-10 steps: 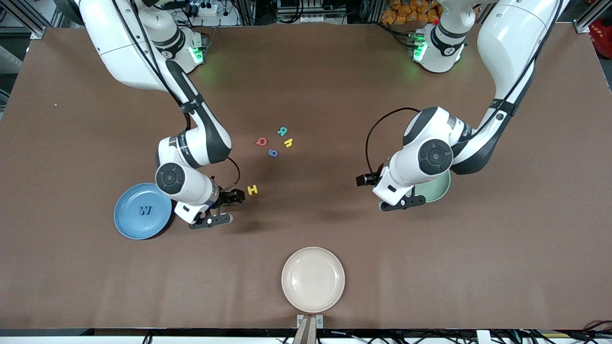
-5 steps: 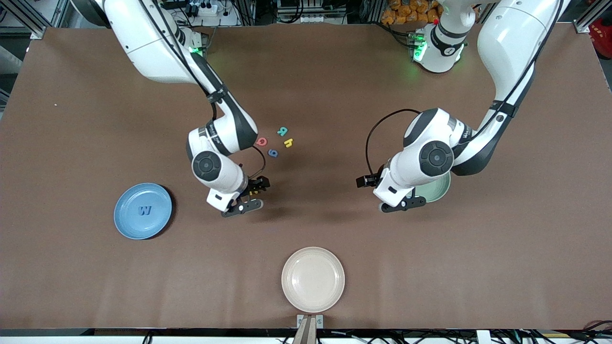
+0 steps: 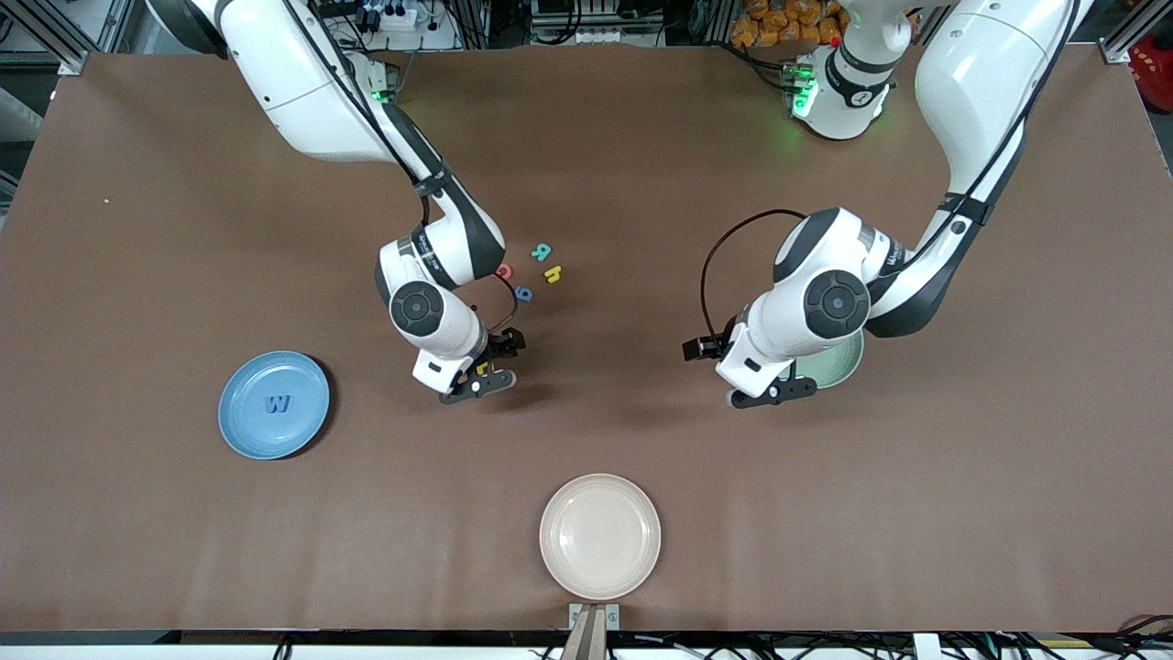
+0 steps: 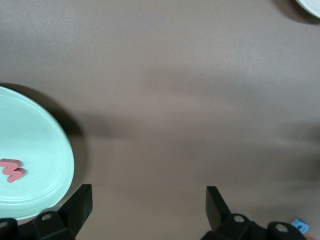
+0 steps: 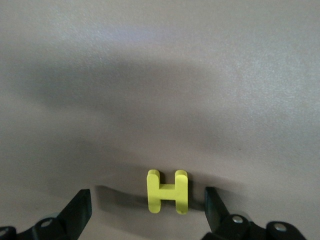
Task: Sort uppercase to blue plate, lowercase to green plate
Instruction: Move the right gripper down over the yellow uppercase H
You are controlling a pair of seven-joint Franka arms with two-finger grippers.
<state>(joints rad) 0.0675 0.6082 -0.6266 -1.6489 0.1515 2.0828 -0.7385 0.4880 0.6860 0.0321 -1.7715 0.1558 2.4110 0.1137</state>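
The right end effector point(image 3: 487, 367) hangs over the yellow H point(image 5: 168, 191), fingers apart and not gripping. The left end effector point(image 3: 774, 390), also spread, waits at the green plate point(image 3: 841, 367) rim. The blue plate point(image 3: 273, 404) holds a letter reading "W" point(image 3: 278, 403). Bare desk point(image 3: 825, 513) surrounds the cream plate point(image 3: 599, 536).

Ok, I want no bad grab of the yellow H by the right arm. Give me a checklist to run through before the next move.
1. Right gripper open: ok.
2. Yellow H between its fingers: ok.
3. H flat on the table, nothing beside it: ok.
4. Blue plate has room beside the blue W: ok.
5. Left gripper waiting, open, beside the green plate: ok.
6. Fingers low enough to close: cannot tell.
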